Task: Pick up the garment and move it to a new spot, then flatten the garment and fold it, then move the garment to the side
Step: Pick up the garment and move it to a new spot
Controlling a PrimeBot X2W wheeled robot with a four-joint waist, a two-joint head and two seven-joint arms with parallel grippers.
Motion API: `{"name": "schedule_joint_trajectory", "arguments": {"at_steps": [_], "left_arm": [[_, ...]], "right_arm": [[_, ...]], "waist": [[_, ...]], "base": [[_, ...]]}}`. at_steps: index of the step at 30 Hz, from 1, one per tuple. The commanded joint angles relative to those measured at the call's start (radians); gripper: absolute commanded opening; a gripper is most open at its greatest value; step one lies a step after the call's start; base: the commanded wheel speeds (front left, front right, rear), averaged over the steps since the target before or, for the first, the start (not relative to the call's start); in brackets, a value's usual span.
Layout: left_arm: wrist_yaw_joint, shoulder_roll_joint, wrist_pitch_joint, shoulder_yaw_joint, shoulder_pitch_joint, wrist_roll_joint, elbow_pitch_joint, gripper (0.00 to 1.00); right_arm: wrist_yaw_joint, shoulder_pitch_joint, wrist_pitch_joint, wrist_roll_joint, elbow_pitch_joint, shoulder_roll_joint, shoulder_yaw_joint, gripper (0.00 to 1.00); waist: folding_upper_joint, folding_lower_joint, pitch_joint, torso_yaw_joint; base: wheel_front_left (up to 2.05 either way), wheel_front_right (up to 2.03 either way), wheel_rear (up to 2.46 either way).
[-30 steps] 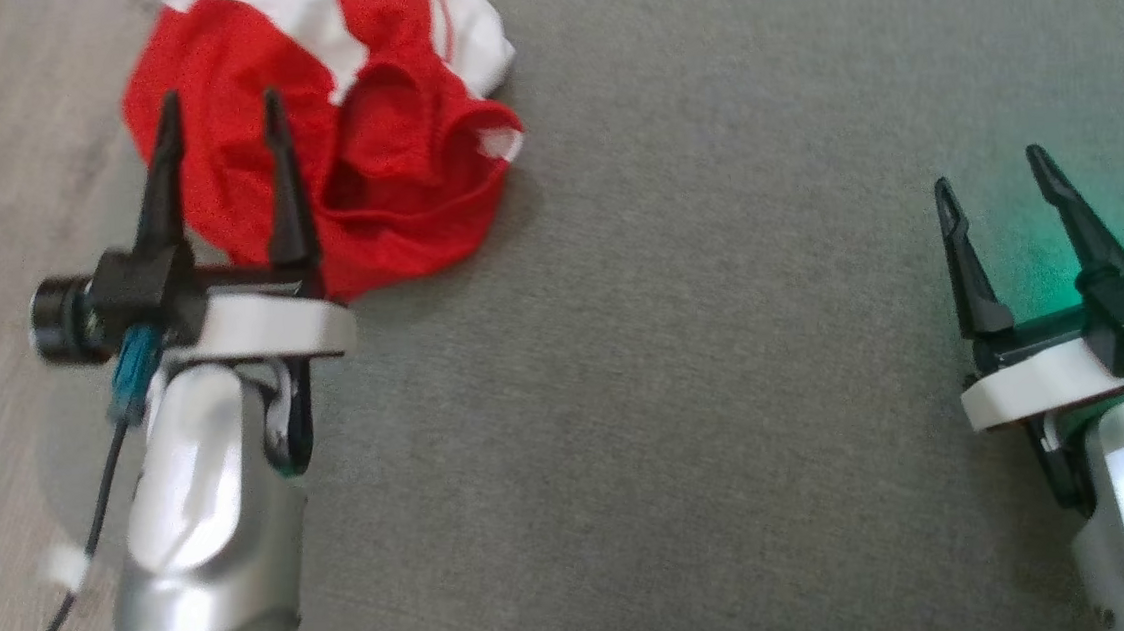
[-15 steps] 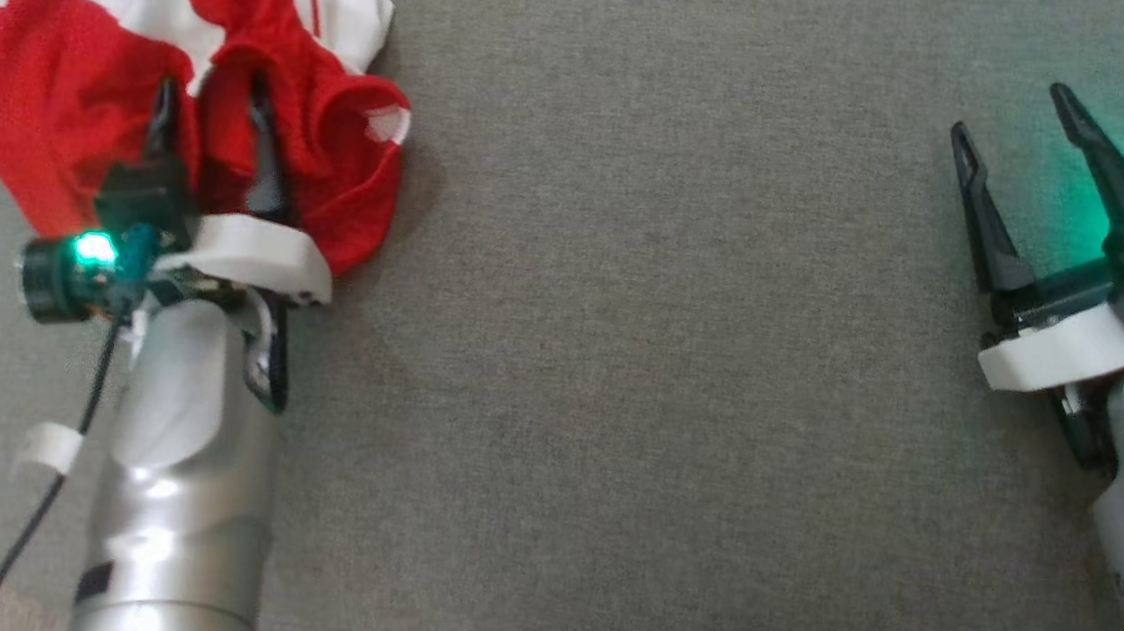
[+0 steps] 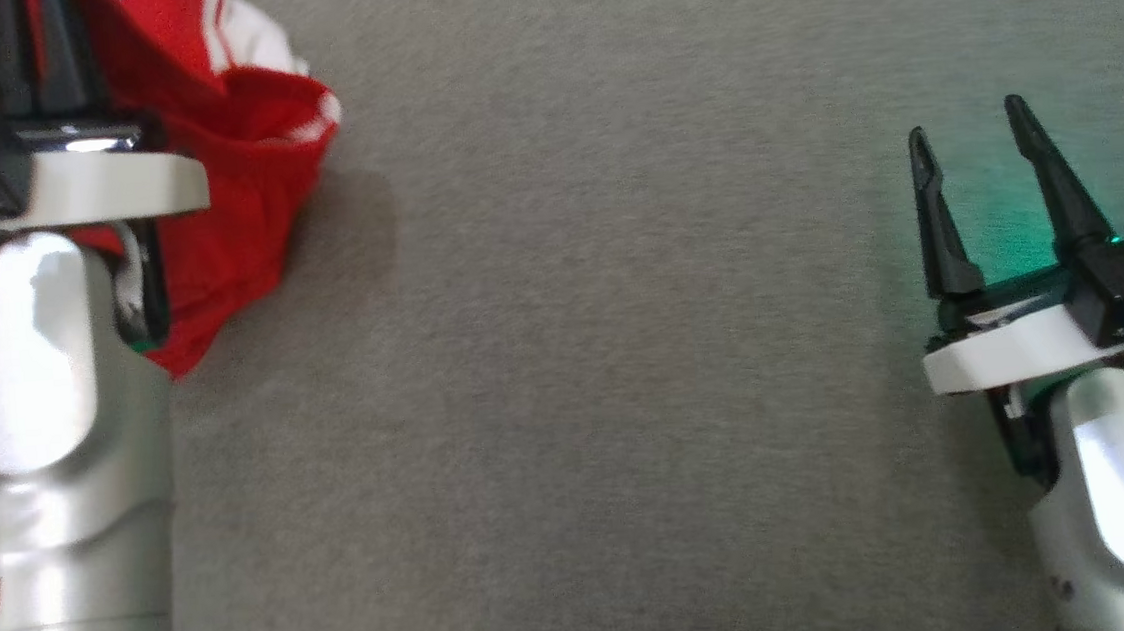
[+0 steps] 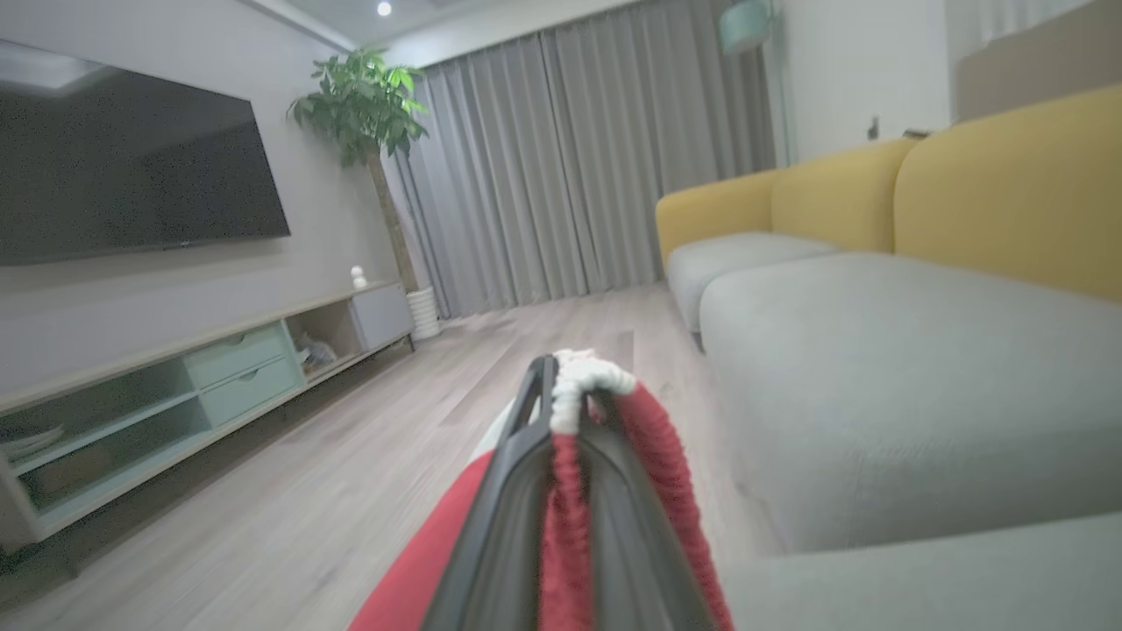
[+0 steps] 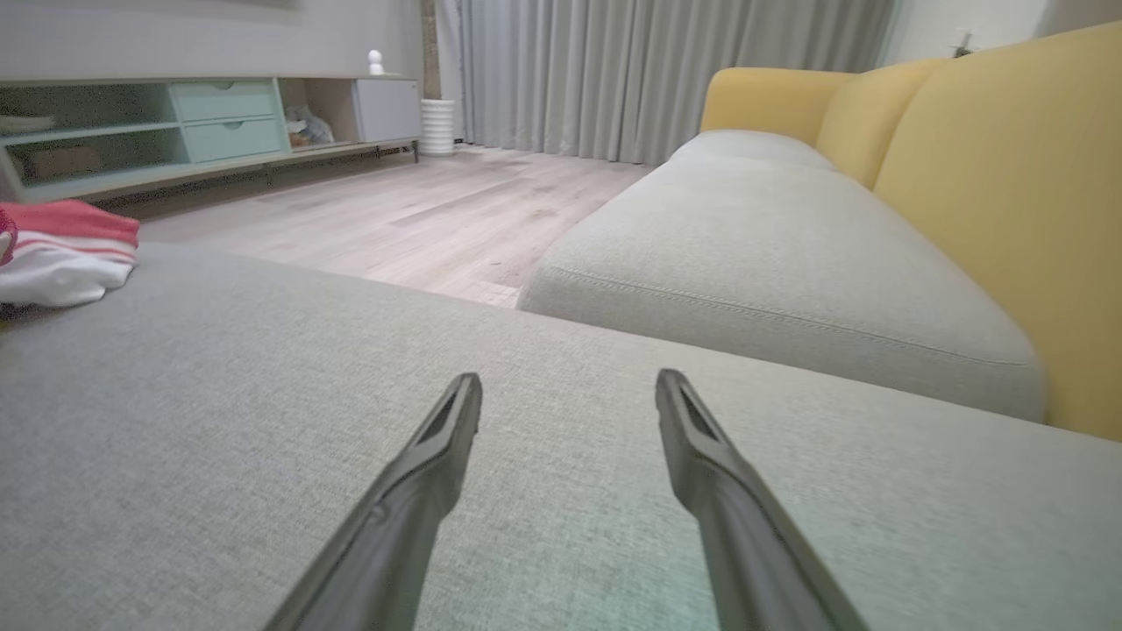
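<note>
Red and white, the garment (image 3: 249, 160) lies bunched at the far left corner of the grey cushion (image 3: 625, 351). A fold of it is clamped between the closed fingers of the left tool (image 4: 561, 412). Plain grey fabric runs from there to the cushion's right side, where the right tool (image 3: 968, 123) hangs low, fingers apart. Wooden floor (image 4: 263, 491) borders the cushion's left edge. A yellow sofa (image 5: 1008, 175) stands past its far edge, and a low TV cabinet (image 4: 175, 386) lies across the floor.
</note>
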Motion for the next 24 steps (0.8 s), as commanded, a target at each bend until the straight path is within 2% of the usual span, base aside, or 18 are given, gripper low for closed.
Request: {"name": "schedule_joint_trajectory", "arguments": {"at_steps": [1,6,13,19,24], "left_arm": [[-0.016,0.048,-0.005,0.032,-0.012,-0.007,-0.067,0.00],[-0.063,0.086,-0.005,0.012,-0.015,-0.004,-0.174,0.00],[-0.104,0.076,0.098,-0.062,-0.086,-0.027,-0.309,0.00],[-0.116,-0.004,0.168,-0.125,-0.179,-0.086,-0.322,0.00],[-0.117,-0.062,0.196,-0.138,-0.212,-0.171,-0.246,0.00]], "right_arm": [[0.008,-0.005,-0.002,0.013,-0.023,0.021,0.023,1.00],[0.008,0.002,-0.002,0.046,-0.006,0.060,0.049,1.00],[0.008,0.018,-0.002,0.159,-0.006,0.068,0.093,1.00],[0.008,0.023,-0.002,0.220,-0.007,0.068,0.105,1.00],[0.008,0.024,-0.002,0.245,-0.022,0.068,0.104,1.00]], "waist": [[0.0000,0.0001,-0.063,-0.072],[0.0000,0.0001,-0.150,-0.199],[0.0000,0.0001,-0.205,-0.361],[0.0000,0.0001,-0.218,-0.461],[0.0000,0.0001,-0.205,-0.485]], "base": [[0.00,0.00,0.00],[0.00,0.00,0.00],[0.00,0.00,0.00],[0.00,0.00,0.00],[0.00,0.00,0.00]]}}
